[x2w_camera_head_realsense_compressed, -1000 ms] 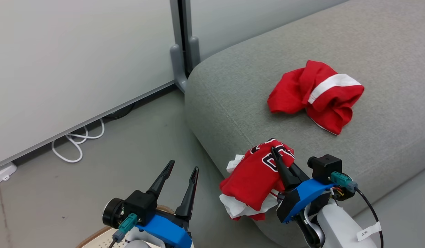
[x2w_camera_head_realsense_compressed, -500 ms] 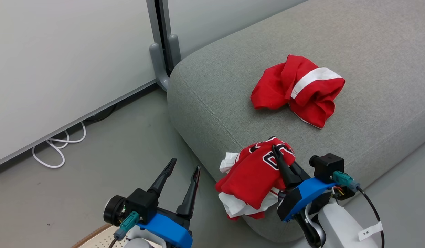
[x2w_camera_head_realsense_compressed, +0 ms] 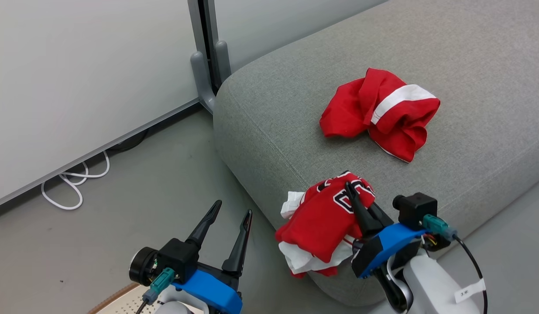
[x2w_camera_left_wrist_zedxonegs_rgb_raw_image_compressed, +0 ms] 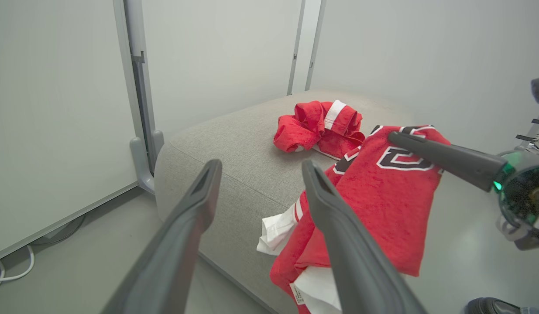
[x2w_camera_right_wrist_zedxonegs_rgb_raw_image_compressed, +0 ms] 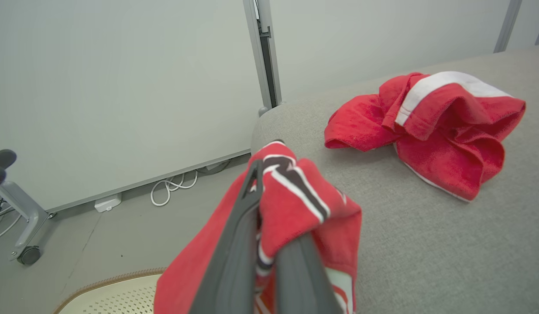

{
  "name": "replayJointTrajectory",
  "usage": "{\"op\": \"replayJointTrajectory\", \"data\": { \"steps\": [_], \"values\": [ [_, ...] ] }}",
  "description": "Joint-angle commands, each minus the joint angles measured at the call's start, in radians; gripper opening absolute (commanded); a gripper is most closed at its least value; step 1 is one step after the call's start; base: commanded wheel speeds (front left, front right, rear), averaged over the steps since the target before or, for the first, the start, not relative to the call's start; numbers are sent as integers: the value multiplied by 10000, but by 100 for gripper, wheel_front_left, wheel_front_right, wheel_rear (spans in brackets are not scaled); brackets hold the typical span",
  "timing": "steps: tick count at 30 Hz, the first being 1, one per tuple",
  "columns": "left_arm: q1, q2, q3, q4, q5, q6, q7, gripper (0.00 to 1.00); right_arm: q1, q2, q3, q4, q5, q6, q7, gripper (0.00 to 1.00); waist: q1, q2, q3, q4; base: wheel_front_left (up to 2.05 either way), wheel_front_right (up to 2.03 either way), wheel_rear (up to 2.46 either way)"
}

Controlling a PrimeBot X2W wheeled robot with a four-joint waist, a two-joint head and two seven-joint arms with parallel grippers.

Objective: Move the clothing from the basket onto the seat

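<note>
My right gripper [x2w_camera_head_realsense_compressed: 349, 186] is shut on a red garment with black-and-white lettering [x2w_camera_head_realsense_compressed: 322, 220], which hangs bunched over the front edge of the grey seat [x2w_camera_head_realsense_compressed: 273, 117]. White fabric shows under it. In the right wrist view the cloth [x2w_camera_right_wrist_zedxonegs_rgb_raw_image_compressed: 295, 196] drapes over my fingers [x2w_camera_right_wrist_zedxonegs_rgb_raw_image_compressed: 234, 244]. The other red garment with a white stripe [x2w_camera_head_realsense_compressed: 380, 113] lies crumpled further back on the seat. My left gripper [x2w_camera_head_realsense_compressed: 233, 208] stands open and empty over the floor, left of the seat. A corner of the basket [x2w_camera_head_realsense_compressed: 114, 301] peeks in at the bottom edge.
Pale wall panels with a grey post foot [x2w_camera_head_realsense_compressed: 204, 78] stand close behind the seat's left end. A white cable [x2w_camera_head_realsense_compressed: 73, 183] loops on the floor by the wall. A wheeled chair base [x2w_camera_right_wrist_zedxonegs_rgb_raw_image_compressed: 16, 209] stands at the far left of the right wrist view.
The head camera has swung, so the seat and wall sit further left in its view. Both grippers hold their pose; the right one keeps its grip on the lettered garment.
</note>
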Motion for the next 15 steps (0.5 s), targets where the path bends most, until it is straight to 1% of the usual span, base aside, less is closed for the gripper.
{"op": "replayJointTrajectory", "data": {
  "steps": [1, 4, 8, 15],
  "values": [
    [-65, 60, 48, -50, 36, -14, -47, 100, -263, 2, 5, -56, -63, 6, -35, 0, 0, 0, 44, 23, 0, 0, 0],
    [-80, 100, 79, -99, 79, -12, -46, 100, -728, 2, -125, -124, -225, 6, -37, 0, 0, 0, 132, 33, 0, 0, 0],
    [-179, 169, 76, -167, 141, -12, -47, 100, -1667, 2, -610, -5, -707, 6, -35, 0, 0, 0, 346, 82, 0, 0, 0],
    [-484, 398, -199, -316, 214, -14, -47, 100, -3862, 11, -2148, 223, -1878, 6, 409, 0, 0, 0, 968, 348, 0, 0, 0]
  ]
}}
